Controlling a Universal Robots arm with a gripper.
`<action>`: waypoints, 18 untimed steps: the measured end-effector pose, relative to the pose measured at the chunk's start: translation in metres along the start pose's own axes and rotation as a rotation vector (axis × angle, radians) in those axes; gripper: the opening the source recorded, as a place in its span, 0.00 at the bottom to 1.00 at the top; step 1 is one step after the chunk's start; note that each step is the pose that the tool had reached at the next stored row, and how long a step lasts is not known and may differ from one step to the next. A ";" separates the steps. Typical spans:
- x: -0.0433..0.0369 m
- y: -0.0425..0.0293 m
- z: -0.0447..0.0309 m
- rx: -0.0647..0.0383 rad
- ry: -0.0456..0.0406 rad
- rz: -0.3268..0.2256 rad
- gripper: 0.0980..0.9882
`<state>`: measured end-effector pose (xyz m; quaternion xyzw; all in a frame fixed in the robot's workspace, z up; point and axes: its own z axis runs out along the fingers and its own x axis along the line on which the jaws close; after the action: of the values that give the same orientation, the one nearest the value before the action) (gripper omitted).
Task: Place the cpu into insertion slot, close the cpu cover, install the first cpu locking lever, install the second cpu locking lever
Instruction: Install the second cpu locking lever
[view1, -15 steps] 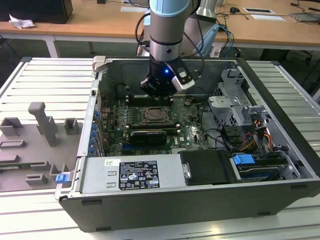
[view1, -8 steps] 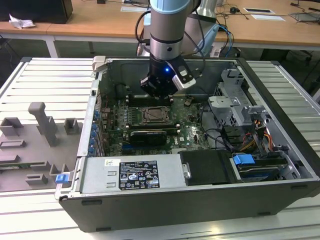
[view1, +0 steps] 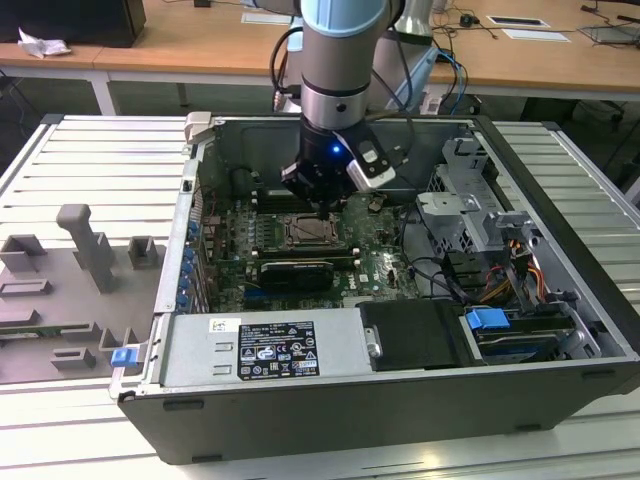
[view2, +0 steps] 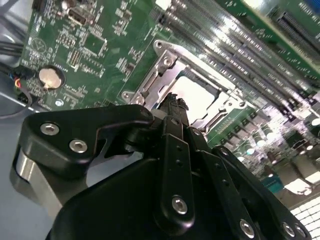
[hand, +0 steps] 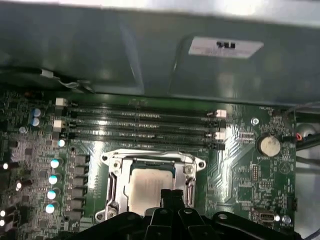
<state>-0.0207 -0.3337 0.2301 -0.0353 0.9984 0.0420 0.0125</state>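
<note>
Inside the open computer case (view1: 560, 300), the cpu (hand: 145, 187) lies flat in its socket on the green motherboard, its pale metal top showing. The cpu cover (hand: 150, 159), a silver metal frame, lies down around it with the chip visible through its window. In both wrist views my gripper (hand: 171, 194) hangs just above one edge of the socket, black fingertips pressed together with nothing between them. The second wrist view has the gripper (view2: 175, 100) at the rim of the cpu cover (view2: 165, 65), beside the cpu (view2: 197, 92). I cannot make out the locking levers clearly.
Memory slots (hand: 140, 125) run along the socket's far side. A coin battery (hand: 268, 145) sits nearby. A long black card (view1: 297, 272) lies in front of the socket, a power supply (view1: 265, 350) below it, a drive cage (view1: 460, 200) and cables at the exterior view's right. Grey fixtures (view1: 70, 270) stand outside the case.
</note>
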 end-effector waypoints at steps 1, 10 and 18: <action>0.0001 -0.0013 -0.0001 0.000 -0.0001 0.000 0.01; 0.0006 -0.0094 -0.0068 0.000 0.0000 0.000 0.01; 0.0013 -0.0176 -0.0080 0.000 0.0000 0.000 0.01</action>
<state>-0.0210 -0.3520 0.2366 -0.0352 0.9984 0.0419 0.0125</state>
